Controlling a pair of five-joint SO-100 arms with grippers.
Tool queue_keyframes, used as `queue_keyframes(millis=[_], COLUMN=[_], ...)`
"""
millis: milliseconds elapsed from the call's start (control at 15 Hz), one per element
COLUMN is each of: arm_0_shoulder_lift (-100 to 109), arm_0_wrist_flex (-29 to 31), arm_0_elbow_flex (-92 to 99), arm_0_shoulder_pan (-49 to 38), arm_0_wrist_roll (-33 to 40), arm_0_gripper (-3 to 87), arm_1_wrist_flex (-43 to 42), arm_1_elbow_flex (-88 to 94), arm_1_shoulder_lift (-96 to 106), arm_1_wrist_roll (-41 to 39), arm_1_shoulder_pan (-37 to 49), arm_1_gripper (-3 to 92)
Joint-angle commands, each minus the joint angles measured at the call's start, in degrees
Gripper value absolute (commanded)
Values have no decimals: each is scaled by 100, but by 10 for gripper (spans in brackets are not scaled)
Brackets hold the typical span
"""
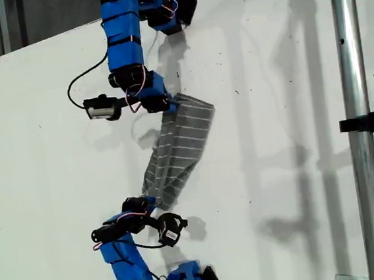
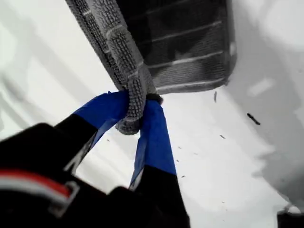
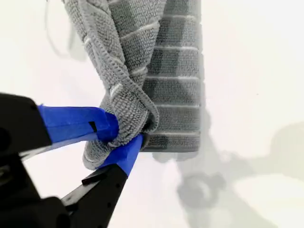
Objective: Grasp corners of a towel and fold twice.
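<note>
Blue-taped and nearest the lens, my first hand is clenched on a bunched edge of the towel, the grey ribbed cloth rolled into a thick cord between its jaws. My second hand is likewise clamped shut on a wad of the same cloth, with a flat striped layer lying on the white worktop just beyond. In the exterior view the towel stretches near the middle of the worktop, wide and flat toward 12 o'clock and twisted narrow toward 6 o'clock. It is strung between one arm reaching in from 12 o'clock and another arm from 6 o'clock; the wrist views do not settle which arm is which. By its look the cloth is light, soft and limp: it sags, twists and doubles over on itself, and should drape wherever it is let down without holding any shape. Its nubby weave looks easy to grip, so slipping seems unlikely. The best hold appears to be the hemmed corners, where the fabric is thickest, though a bunched grip like these may drag extra layers along and spoil a clean fold. Smooth and bare apart from a few dark specks, the worktop offers little to snag. A metal pole stands at 3 o'clock in the exterior view, well apart from the cloth.
</note>
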Motion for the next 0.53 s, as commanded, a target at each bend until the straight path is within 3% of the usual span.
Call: queue_keyframes(millis=[0, 267, 467], arm_0_shoulder_lift=[-185, -949, -1125], arm_0_wrist_flex=[185, 167, 202], arm_0_elbow_flex=[-729, -1723, -1767], arm_0_shoulder_pan=[-598, -888, -993], arm_0_wrist_roll=[404, 853, 721], arm_0_gripper=[-27, -27, 72], arm_1_wrist_flex=[281, 501, 299], arm_1_elbow_flex=[70, 176, 255], arm_1_shoulder_lift=[703, 1310, 1151], arm_1_wrist_roll=[-483, -984, -914], arm_1_shoulder_pan=[606, 1222, 861], arm_1_gripper=[-2, -2, -2])
